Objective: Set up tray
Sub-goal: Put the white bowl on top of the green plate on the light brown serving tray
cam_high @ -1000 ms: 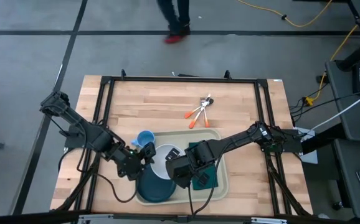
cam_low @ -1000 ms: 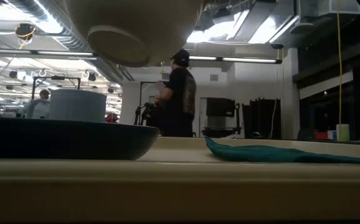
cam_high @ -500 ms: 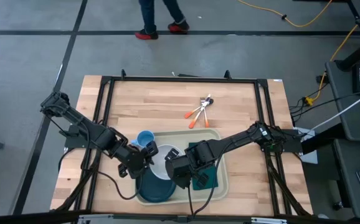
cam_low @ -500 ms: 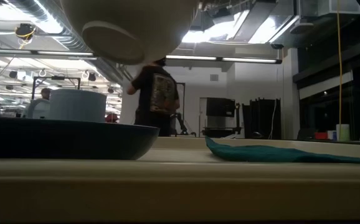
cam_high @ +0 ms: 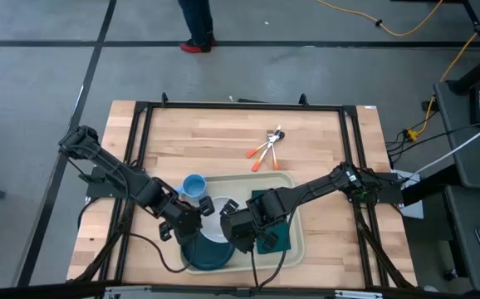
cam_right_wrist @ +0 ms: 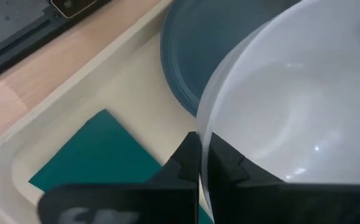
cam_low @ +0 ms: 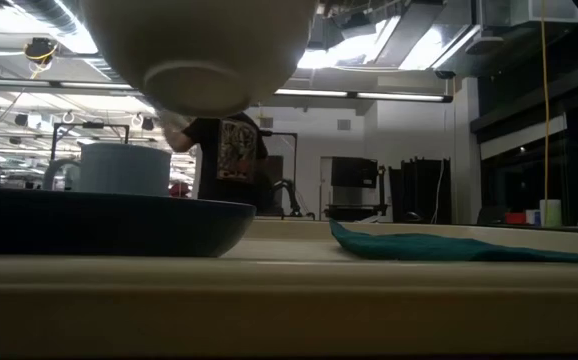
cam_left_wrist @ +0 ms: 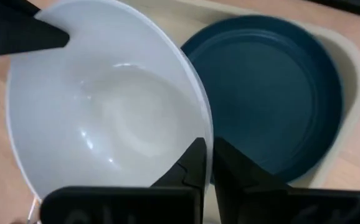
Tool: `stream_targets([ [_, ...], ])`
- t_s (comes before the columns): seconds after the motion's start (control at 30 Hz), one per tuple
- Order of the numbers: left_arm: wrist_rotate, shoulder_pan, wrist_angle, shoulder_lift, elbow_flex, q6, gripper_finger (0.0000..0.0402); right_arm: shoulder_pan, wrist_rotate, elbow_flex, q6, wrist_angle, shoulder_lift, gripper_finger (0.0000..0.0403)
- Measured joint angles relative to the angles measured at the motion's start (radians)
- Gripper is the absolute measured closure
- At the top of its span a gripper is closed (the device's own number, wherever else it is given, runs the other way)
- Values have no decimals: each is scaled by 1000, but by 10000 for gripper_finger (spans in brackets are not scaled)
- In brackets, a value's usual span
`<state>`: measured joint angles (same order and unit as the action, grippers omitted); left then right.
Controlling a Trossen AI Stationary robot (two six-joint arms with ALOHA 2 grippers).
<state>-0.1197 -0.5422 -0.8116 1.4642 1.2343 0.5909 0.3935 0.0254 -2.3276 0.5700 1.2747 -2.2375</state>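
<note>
**Over the tray's left half, both claws pinch one white bowl**

At the worktop's six o'clock edge sits the tray [cam_high: 294,241], and you have a white bowl [cam_left_wrist: 105,118] held above it, clear of the surface in the low view. Your left claw [cam_left_wrist: 206,163] is clamped shut on the bowl's rim at about nine o'clock of the bowl; your right claw [cam_right_wrist: 200,163] is shut on the opposite rim at about three o'clock. Below lies the dark teal plate [cam_left_wrist: 273,93], and the green napkin [cam_right_wrist: 99,158] rests flat in the tray's right half. A blue cup [cam_high: 193,185] stands at the tray's ten o'clock corner; I cannot tell whether inside the rim. Cutlery with orange handles [cam_high: 263,149] waits at twelve o'clock, well apart.

This looks like the bowl-placing step. Next you likely need to open your right claw and let go of the rim, leaving the bowl held by your left claw alone.
</note>
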Motion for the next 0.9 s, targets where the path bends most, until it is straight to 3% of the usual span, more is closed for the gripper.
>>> stream_targets([
  [0.1, -8, -1, -5, 9, 0, -2, 397, 0, 0, 0, -16, -9, 0, 373],
  [0.6, -15, 8, -56, 8, 36, -84, 399, -5, 3, -7, -99, -55, 3, 188],
  [0.9, -12, 8, -138, 8, 36, -144, 399, -4, -27, -28, -98, -167, 39, 151],
])
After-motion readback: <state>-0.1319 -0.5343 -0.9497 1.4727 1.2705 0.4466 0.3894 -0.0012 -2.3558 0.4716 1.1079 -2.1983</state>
